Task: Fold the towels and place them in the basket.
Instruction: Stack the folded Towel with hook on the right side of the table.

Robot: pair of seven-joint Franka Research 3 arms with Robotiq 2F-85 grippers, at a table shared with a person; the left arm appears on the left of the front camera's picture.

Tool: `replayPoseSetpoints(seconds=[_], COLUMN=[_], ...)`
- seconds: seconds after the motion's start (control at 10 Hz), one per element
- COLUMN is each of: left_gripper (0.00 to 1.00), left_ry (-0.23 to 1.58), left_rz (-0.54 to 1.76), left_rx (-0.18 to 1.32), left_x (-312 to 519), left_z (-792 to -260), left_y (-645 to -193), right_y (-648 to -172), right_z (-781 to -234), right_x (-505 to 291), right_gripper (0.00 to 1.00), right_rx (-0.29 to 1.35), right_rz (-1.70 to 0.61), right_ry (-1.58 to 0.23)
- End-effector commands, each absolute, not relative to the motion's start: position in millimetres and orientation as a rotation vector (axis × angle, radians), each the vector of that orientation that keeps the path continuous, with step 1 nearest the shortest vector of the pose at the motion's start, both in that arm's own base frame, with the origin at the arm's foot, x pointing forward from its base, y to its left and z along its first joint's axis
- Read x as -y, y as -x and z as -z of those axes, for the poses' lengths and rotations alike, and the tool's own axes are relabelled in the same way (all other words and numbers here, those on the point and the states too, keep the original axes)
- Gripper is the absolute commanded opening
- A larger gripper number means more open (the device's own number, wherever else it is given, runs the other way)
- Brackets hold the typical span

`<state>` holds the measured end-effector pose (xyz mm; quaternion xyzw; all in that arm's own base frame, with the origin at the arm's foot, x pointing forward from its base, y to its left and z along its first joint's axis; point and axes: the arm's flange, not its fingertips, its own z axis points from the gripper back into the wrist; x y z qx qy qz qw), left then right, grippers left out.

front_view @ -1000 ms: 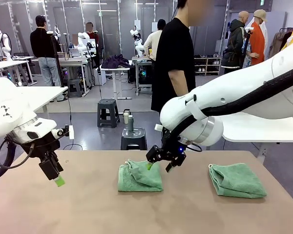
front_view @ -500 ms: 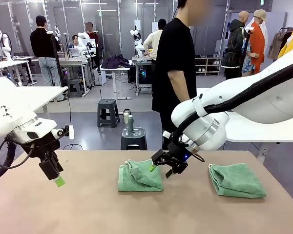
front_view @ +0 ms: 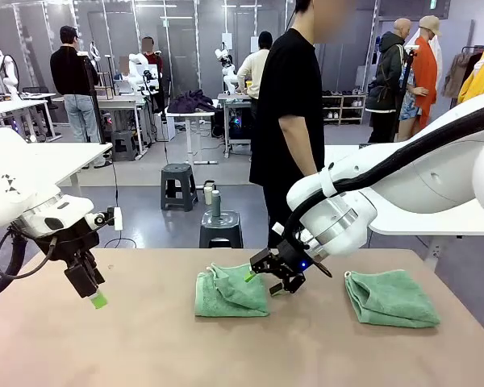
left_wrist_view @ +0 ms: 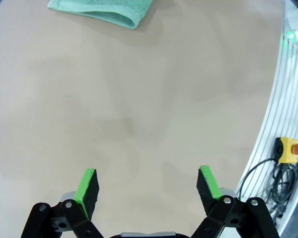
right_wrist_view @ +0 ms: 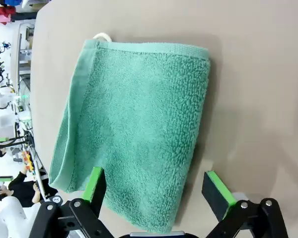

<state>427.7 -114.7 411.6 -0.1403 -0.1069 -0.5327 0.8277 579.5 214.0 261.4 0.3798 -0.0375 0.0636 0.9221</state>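
Two mint-green towels lie folded on the tan table [front_view: 145, 347]: one in the middle [front_view: 230, 292], its top layer rumpled, and one at the right [front_view: 391, 297]. My right gripper [front_view: 270, 278] hangs open just above the middle towel's right edge. In the right wrist view a towel [right_wrist_view: 139, 129] lies flat under the open right gripper [right_wrist_view: 154, 179], with a white loop at its far corner. My left gripper [front_view: 89, 290] stands open over bare table at the left. Its own view has the left gripper [left_wrist_view: 148, 179] open and a towel's edge [left_wrist_view: 102, 10] far off. The basket is out of view.
A person in a black shirt [front_view: 286, 97] stands at the far side behind the middle towel. A dark stool [front_view: 220, 228] with bottles sits beyond the table's far edge. Beside the table, a yellow box with a red button [left_wrist_view: 290, 148] shows in the left wrist view.
My right gripper has moved lower above the middle towel's right edge, still open. The left arm and both towels have not moved.
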Motion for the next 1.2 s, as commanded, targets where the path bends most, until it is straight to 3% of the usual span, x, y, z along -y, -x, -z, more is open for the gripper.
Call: replayPoseSetpoints(seconds=[0.0, 0.1, 0.4, 1.1], left_gripper=[1.00, 1.00, 1.00, 1.00], left_ry=[0.290, 0.290, 0.290, 0.290], left_rz=[1.134, 1.134, 1.134, 1.134], left_rx=[0.218, 0.218, 0.218, 0.218], left_x=[114.5, 114.5, 114.5, 114.5], left_z=[-413.5, -413.5, -413.5, -413.5], left_y=[-431.3, -431.3, -431.3, -431.3], right_y=[-581.8, -583.1, -581.0, -574.5], right_z=[-254.7, -254.7, -258.2, -266.6], right_x=[-219.4, -221.7, -229.0, -237.8], right_gripper=[1.00, 0.88, 0.00, 0.00], right_rx=[0.089, 0.094, 0.080, 0.101], right_rz=[-0.139, -0.148, -0.162, -0.145], right_ry=[-0.823, -0.839, -0.843, -0.833])
